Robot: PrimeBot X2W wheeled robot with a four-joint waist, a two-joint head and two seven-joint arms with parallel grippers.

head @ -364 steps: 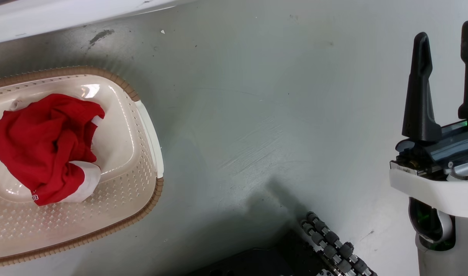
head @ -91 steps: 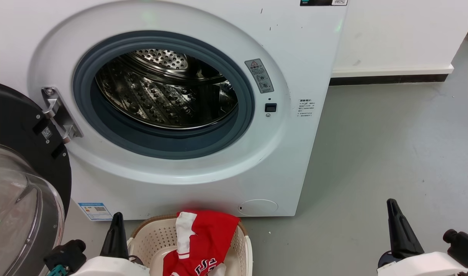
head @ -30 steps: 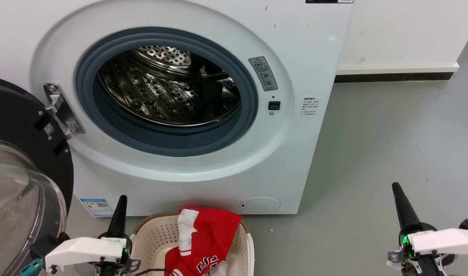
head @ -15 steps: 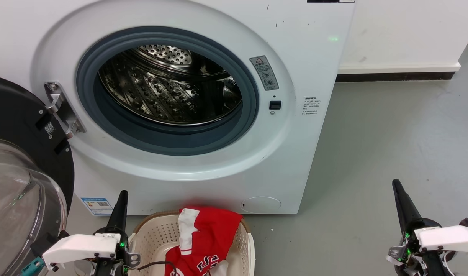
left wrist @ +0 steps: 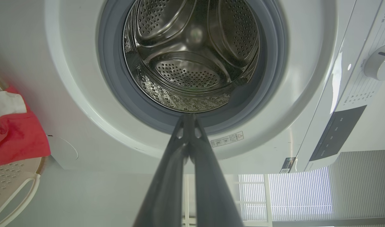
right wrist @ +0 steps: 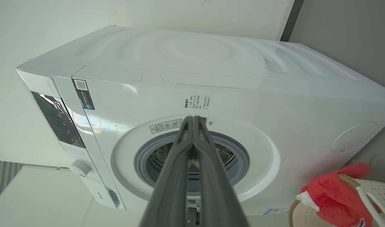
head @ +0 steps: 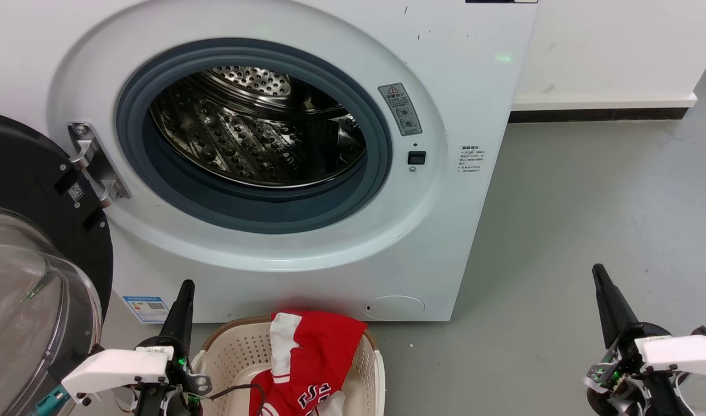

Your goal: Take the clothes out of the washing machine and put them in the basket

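Evidently I am holding my left gripper point(left wrist: 188, 119) and right gripper point(right wrist: 192, 121) closed and empty before the washing machine point(head: 457, 86), since its drum point(head: 255, 138) is showing bare; the red jersey point(head: 312, 358) is lying in the basket point(head: 231, 358) below it.

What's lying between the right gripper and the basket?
Only bare grey floor lies between the right gripper and the basket, as the head view shows.

Bright even light, glints on the steel drum point(head: 255, 136), sharp focus, wrist views bowed at edges
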